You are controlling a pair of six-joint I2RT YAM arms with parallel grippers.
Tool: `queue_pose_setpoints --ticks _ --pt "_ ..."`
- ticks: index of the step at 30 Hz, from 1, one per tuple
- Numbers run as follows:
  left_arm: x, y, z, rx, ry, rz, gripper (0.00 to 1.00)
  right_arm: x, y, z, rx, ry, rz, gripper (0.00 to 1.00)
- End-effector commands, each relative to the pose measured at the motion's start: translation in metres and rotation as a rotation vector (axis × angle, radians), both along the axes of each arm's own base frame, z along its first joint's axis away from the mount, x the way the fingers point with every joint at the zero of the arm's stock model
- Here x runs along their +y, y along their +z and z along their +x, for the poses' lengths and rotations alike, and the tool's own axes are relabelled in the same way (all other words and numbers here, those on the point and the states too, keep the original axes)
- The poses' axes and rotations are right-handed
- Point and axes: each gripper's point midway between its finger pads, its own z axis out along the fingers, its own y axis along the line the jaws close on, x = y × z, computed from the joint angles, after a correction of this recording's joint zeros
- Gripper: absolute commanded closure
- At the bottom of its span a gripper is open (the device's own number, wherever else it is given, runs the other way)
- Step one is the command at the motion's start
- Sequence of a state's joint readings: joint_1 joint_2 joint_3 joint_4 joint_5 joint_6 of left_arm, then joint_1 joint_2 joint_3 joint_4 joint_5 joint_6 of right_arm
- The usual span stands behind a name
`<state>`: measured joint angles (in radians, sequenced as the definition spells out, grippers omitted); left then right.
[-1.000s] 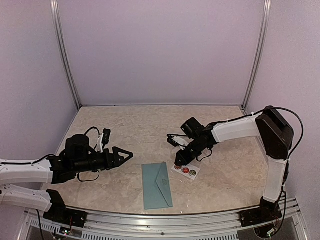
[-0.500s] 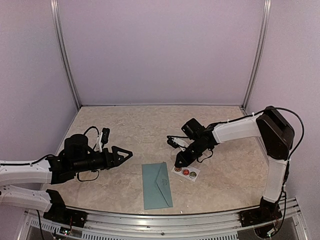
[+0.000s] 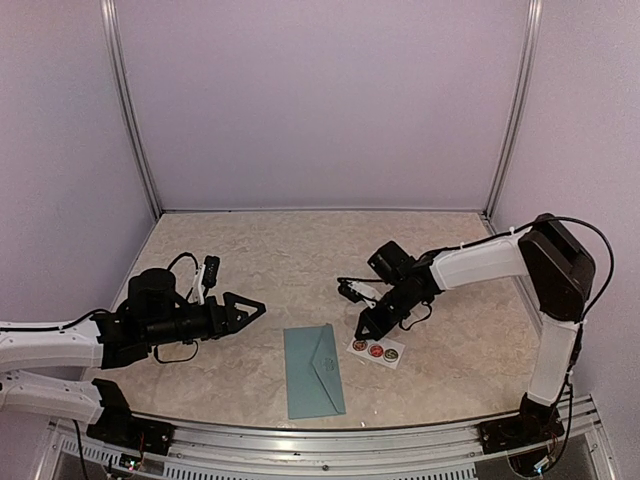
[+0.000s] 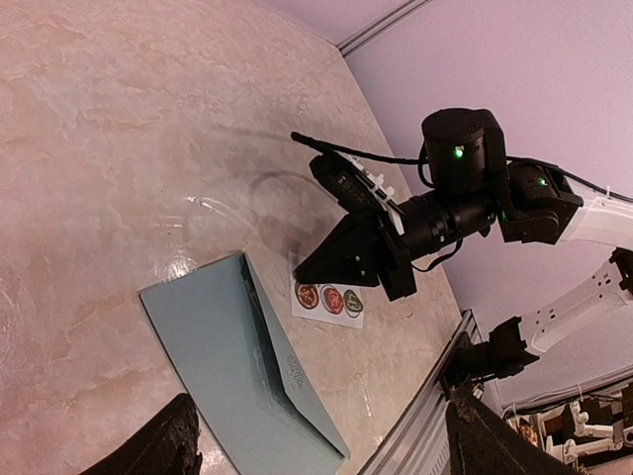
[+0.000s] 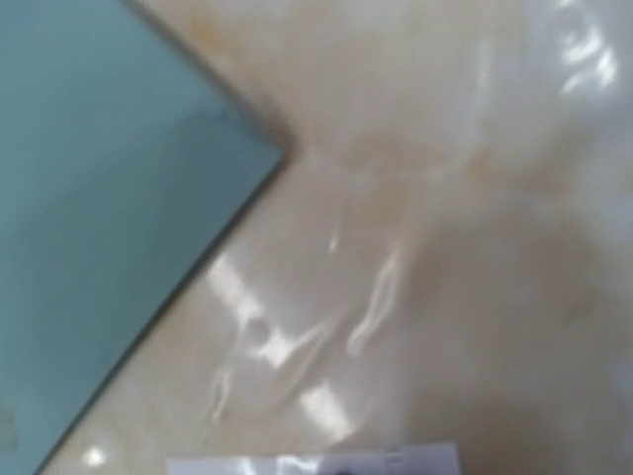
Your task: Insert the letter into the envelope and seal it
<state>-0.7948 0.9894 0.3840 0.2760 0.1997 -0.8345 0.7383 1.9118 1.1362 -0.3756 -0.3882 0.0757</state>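
1. The left gripper (image 3: 250, 316) hovers over the left part of the tabletop (image 3: 250, 240). Its fingers are spread wide and hold nothing, and it points to the right.
2. The envelope (image 3: 313, 372) lies flat close to the near edge, about in the middle. Its long axis runs from the near edge towards the far edge. The flap is folded over from the right long side. The letter shows in no view. I suppose it is already inside, but I cannot tell.
3. The sticker strip (image 3: 376, 351) lies just beside the envelope's far right corner, apart from it.
4. The right gripper (image 3: 361, 332) is pinched together and I see nothing in it. Its tip is low at the strip's left end. This arm is clearly nearer to the strip, so the sealing step probably belongs to it.
5. The left wrist view shows three round stickers (image 4: 333, 299) and the closed tip from the side. The right wrist view is blurred and shows only an envelope corner and the strip's edge. No view settles whether the tip touches the strip.
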Motion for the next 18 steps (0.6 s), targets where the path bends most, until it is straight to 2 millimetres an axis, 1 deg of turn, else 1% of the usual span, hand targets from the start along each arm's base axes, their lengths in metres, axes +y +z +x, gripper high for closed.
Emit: queue_pose_setpoints --ticks 1,8,11,13,15,16,17,18 --pt "0.0 0.008 0.0 -0.023 0.008 -0.022 0.19 -0.005 0.012 -0.016 0.044 0.004 0.036 1.0" --pt "-0.002 0.013 0.0 -0.035 0.005 -0.029 0.19 0.007 0.048 -0.03 0.066 0.024 0.192 1.0" --pt "-0.005 0.015 -0.001 -0.039 -0.007 -0.029 0.19 0.009 0.059 -0.032 0.064 0.015 0.23 1.0" --pt "-0.008 0.015 -0.002 -0.042 -0.016 -0.027 0.19 0.007 0.062 -0.031 0.053 0.005 0.236 1.0" --pt "-0.011 0.014 -0.003 -0.041 -0.026 -0.027 0.19 0.001 0.057 -0.025 0.025 -0.032 0.2 1.0" --pt "-0.013 0.014 -0.004 -0.038 -0.031 -0.028 0.19 -0.003 0.052 -0.023 0.013 -0.051 0.17 1.0" --pt "-0.015 0.014 -0.004 -0.038 -0.036 -0.03 0.19 -0.008 0.047 -0.019 0.002 -0.068 0.145 0.95" --pt "-0.016 0.012 -0.005 -0.035 -0.04 -0.027 0.19 -0.012 0.041 -0.017 0.001 -0.082 0.123 0.87"
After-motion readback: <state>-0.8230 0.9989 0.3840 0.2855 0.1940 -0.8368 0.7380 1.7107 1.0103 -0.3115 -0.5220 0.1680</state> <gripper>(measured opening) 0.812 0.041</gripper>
